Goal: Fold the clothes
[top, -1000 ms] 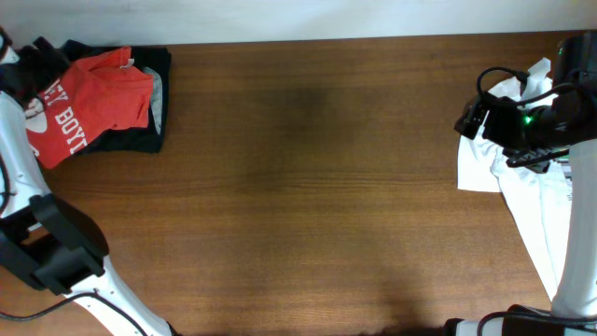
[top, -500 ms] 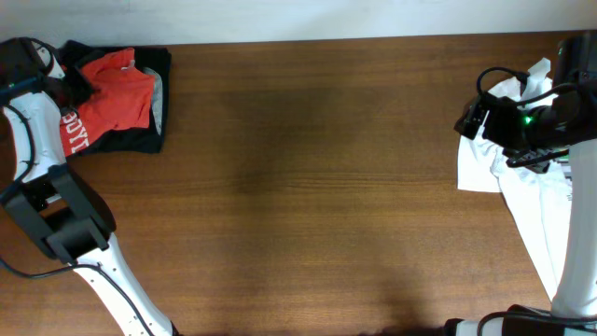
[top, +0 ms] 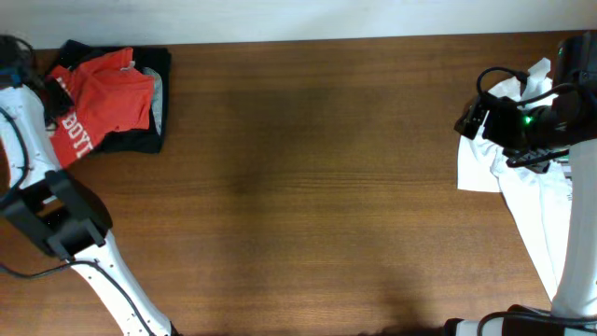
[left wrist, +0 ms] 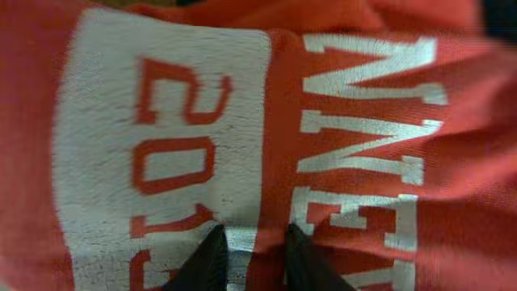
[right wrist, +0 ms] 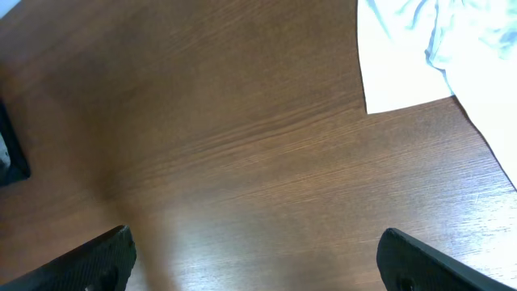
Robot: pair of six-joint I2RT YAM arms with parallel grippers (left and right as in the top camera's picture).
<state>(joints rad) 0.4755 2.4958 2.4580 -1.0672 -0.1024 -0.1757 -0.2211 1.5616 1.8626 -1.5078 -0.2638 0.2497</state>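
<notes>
Left hand (left wrist: 254, 236) pinches a fold of the red-orange T-shirt (left wrist: 460, 230), which spreads out just ahead of it

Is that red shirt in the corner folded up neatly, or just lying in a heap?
Heaped, not folded: the red shirt lies bunched and wrinkled atop a black garment.

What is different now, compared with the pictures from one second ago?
The left gripper closed on the red shirt, and the shirt's left part bunched inward. The right gripper, open above the table beside the white shirt, and the black shirt stayed as they were.
</notes>
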